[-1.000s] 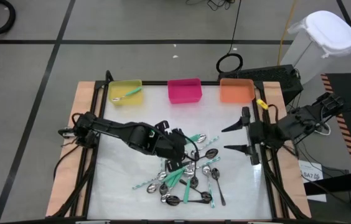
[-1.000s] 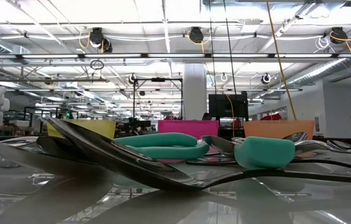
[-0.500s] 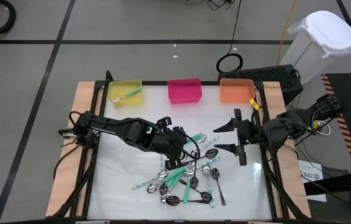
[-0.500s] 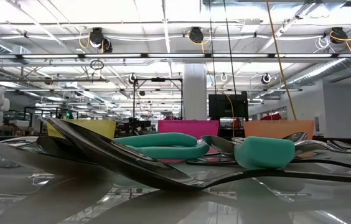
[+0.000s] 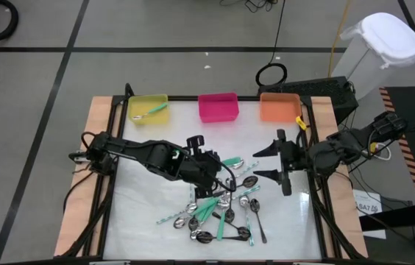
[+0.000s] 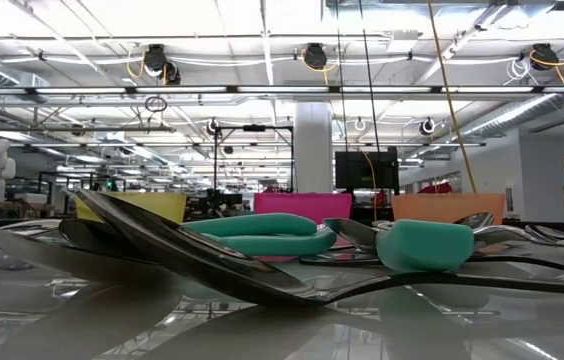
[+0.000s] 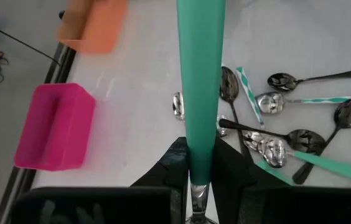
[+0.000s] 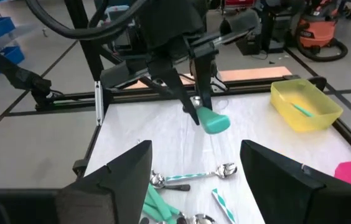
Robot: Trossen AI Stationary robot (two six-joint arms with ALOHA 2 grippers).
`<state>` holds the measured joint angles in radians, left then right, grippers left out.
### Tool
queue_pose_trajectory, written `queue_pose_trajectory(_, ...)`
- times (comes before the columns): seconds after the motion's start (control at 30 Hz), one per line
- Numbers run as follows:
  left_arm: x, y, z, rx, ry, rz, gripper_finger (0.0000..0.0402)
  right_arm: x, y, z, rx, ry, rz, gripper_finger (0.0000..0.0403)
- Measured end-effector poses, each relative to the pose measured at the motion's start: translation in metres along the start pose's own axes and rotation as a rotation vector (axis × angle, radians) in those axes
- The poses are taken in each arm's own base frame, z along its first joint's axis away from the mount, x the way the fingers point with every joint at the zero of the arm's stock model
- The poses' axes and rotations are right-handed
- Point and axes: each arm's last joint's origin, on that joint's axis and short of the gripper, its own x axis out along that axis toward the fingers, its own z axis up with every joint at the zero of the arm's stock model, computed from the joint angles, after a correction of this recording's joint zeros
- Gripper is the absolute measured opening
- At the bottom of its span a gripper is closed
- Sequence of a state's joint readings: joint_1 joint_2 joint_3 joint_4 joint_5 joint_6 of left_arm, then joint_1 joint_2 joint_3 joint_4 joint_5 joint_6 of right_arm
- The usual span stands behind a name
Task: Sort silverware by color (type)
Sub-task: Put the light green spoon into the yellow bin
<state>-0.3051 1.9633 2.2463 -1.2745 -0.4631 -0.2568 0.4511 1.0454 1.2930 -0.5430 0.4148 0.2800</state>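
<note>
Silverware point(image 5: 222, 210) is lying in a loose tangle on the white table point(image 5: 149, 184), near its front-middle: teal-handled, teal-and-white patterned and dark spoons crossing one another. One teal-handled spoon point(image 7: 200, 87) is sitting clamped in the left gripper point(image 5: 211, 174), whose fingers point(image 7: 231, 171) are pinching its neck where the teal handle meets the metal; the spoon is hanging above the table at the pile's back edge, and the right wrist view is showing its teal end point(image 8: 213, 122) lifted clear of the surface. Right gripper point(image 5: 270, 163) is hovering just right of the pile with its fingers point(image 8: 116, 177) spread wide, holding nothing. Three bins are lining the table's far edge: yellow bin point(image 5: 149, 108) at left, holding one teal-handled spoon point(image 5: 151, 112) lying diagonally inside; pink bin point(image 5: 218, 107) in the middle, nothing visible in it; orange bin point(image 5: 279, 107) at right, nothing visible in it either. In the low view, spoon bowls and teal handles point(image 6: 262, 235) are filling the foreground, with the three bins' walls behind them.
</note>
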Motion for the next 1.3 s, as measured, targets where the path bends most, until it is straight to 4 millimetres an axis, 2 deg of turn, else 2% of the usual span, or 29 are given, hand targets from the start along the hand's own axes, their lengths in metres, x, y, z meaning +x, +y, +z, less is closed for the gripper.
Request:
queue_pose_trajectory(0.27,0.0,0.005,-0.01,0.115,0.101,0.042,0.0041,-0.005,-0.002,-0.001,0.02,0.006,-0.001,0.0242)
queue_pose_trajectory(0.53,0.009,0.034,-0.018,0.235,0.25,0.093,0.0041,-0.019,-0.008,0.003,0.076,-0.025,0.01,0.0242)
queue_pose_trajectory(0.87,0.035,0.11,-0.017,0.217,0.376,0.055,0.0041,-0.024,-0.01,0.003,0.091,-0.031,0.012,0.0242)
queue_pose_trajectory(1.1,0.04,0.18,-0.025,0.137,0.407,0.01,0.0041,-0.024,-0.01,0.003,0.096,-0.037,0.012,0.0242)
queue_pose_trajectory(1.3,0.04,0.236,-0.039,0.017,0.43,0.039,0.0041,-0.024,-0.01,0.003,0.155,-0.039,0.005,0.0242)
